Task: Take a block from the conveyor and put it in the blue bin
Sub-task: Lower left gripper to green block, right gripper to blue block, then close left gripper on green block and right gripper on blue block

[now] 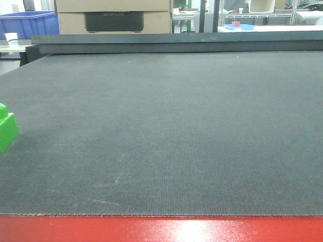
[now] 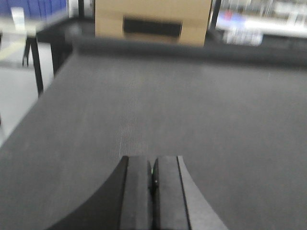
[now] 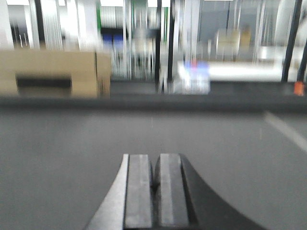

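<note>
The green block (image 1: 7,128) rests on the dark grey conveyor (image 1: 166,126) at the far left edge of the front view, partly cut off by the frame. The blue bin (image 1: 30,22) stands beyond the belt at the back left. Neither arm shows in the front view. In the left wrist view my left gripper (image 2: 152,160) hovers over the bare belt (image 2: 192,110), its jaws pressed together. My right gripper (image 3: 154,160) is likewise shut over the belt (image 3: 216,143), with nothing held. The block does not show in either wrist view.
A red frame (image 1: 161,229) runs along the belt's near edge. A cardboard box (image 1: 113,15) sits behind the far end of the belt. A small pink object (image 1: 235,23) lies on a blue tray at the back right.
</note>
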Controlling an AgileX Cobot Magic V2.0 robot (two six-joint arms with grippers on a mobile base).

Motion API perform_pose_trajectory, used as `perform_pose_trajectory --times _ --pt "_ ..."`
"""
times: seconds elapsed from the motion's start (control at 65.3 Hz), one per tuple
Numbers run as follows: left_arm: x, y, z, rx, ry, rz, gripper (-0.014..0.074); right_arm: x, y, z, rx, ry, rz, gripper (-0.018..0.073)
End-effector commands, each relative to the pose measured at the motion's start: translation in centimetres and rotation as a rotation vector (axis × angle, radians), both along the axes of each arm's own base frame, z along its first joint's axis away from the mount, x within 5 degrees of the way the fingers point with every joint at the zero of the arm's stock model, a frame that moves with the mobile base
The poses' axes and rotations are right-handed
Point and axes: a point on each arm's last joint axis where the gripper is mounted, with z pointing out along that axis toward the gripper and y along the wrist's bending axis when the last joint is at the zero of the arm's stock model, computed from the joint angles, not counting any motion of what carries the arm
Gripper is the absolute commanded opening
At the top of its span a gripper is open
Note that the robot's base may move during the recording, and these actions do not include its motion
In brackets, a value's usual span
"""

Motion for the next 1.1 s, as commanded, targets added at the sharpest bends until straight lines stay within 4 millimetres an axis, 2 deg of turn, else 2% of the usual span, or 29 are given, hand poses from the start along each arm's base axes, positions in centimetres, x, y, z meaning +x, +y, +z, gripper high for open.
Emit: perform_pose_trajectory --times 0.0,0.168,0.321,0.551,0.658,0.765,0.857,0.995,1.087 --pt "1.9 -0.1 1.1 0.001 0.157 0.005 -0.0111 1.8 0.1 0.2 -0.012 0.191 0.003 -0.0160" --pt "6.5 -0.4 2.2 0.010 0.457 0.009 -0.0111 6.5 0.3 0.5 -0.027 0.540 0.014 -0.0160" --pt "10.7 -0.7 1.8 0.012 0.664 0.007 -0.0111 10.4 0.5 -1.1 -0.037 0.799 0.021 -0.0160" --pt "16.3 -1.1 -1.0 0.001 0.790 0.001 -0.0111 14.0 0.8 -5.3 -0.025 1.130 0.038 -0.0160" --pt "17.8 -1.5 -2.4 -0.042 0.854 -0.012 -0.0111 15.7 0.7 -6.0 0.012 1.198 0.000 -0.0160" --pt "18.7 -2.0 -3.5 -0.089 0.906 -0.024 -0.0111 18.0 0.2 -5.8 0.040 1.229 -0.075 -0.0153" --pt "19.2 -2.0 -4.2 -0.095 0.936 -0.025 -0.0111 20.0 -0.5 -5.7 0.067 1.267 -0.109 -0.0059" --pt "19.2 -2.0 -4.4 -0.094 0.950 -0.024 -0.0111 23.0 -1.4 -5.9 0.088 1.294 -0.136 0.0188" --pt "19.2 -2.0 -4.4 -0.093 0.960 -0.025 -0.0111 24.6 -1.5 -6.5 0.095 1.312 -0.138 0.0278"
